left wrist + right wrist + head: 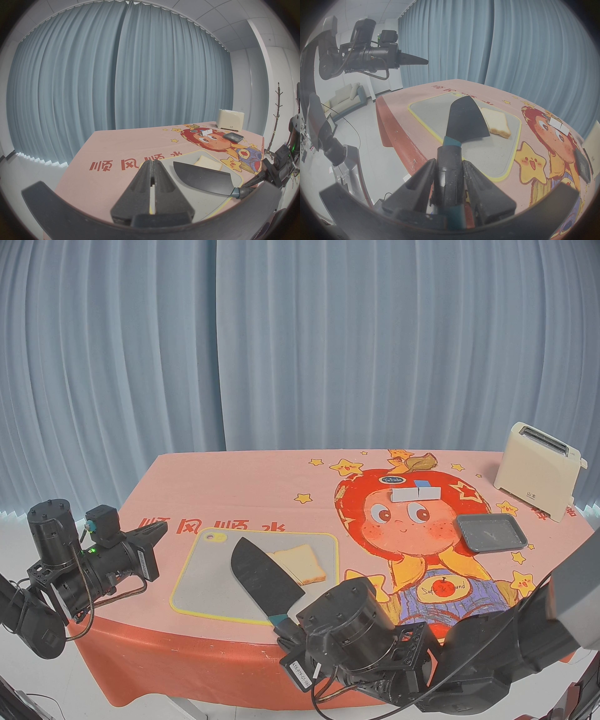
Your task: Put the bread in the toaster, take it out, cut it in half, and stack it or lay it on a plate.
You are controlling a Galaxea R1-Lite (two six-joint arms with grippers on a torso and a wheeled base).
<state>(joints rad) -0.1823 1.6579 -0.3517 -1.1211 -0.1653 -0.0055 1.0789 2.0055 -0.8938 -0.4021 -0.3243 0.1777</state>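
Right gripper [450, 164] clamps the black-bladed knife [262, 577], a grip the head view hides behind the wrist, blade just beside the pale bread slice [302, 564] on the grey yellow-rimmed cutting board [200, 580], lower centre, while the left gripper [152, 165] hangs pinched together at far left.

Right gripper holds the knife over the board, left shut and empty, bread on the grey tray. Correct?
No: the bread lies on the cutting board, not the grey tray; the head view shows it. The rest holds: right gripper grips the knife, left gripper shut, empty.
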